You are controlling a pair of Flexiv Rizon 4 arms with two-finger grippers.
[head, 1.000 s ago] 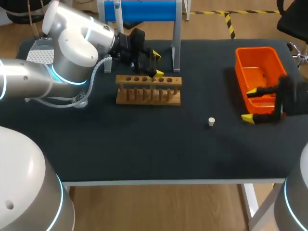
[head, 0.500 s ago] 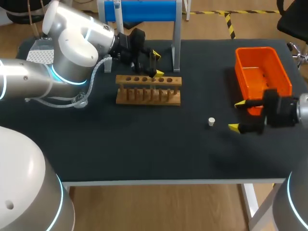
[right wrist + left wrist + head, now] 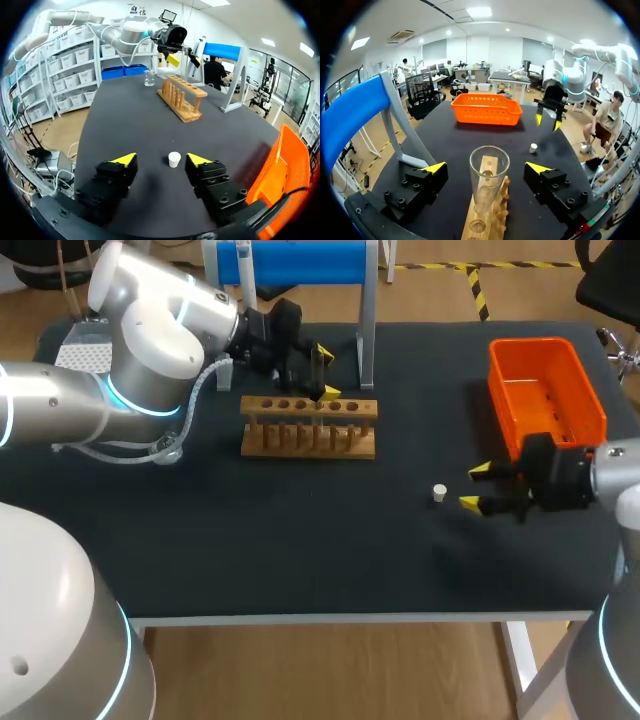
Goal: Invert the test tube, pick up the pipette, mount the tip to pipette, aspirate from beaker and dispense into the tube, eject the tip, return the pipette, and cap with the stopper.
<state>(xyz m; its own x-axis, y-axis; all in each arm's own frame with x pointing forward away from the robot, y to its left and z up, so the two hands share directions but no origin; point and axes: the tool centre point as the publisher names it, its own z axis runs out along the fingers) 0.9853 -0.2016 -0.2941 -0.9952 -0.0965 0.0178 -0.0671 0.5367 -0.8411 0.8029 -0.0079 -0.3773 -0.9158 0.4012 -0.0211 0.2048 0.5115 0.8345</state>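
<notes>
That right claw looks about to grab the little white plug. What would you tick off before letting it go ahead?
1. Right gripper open: ok, its fingers stand apart.
2. Stopper lined up: ok, it sits just ahead of the gap between the fingers, not yet between them.
3. Stopper free to lift: ok, it stands alone on the table.
4. Test tube ready for capping: ok, it stands in the rack, mouth up.
5. Tube held steady: not ok, the left gripper is open, a finger either side, neither touching.
6. Liquid in the tube: cannot tell.
</notes>
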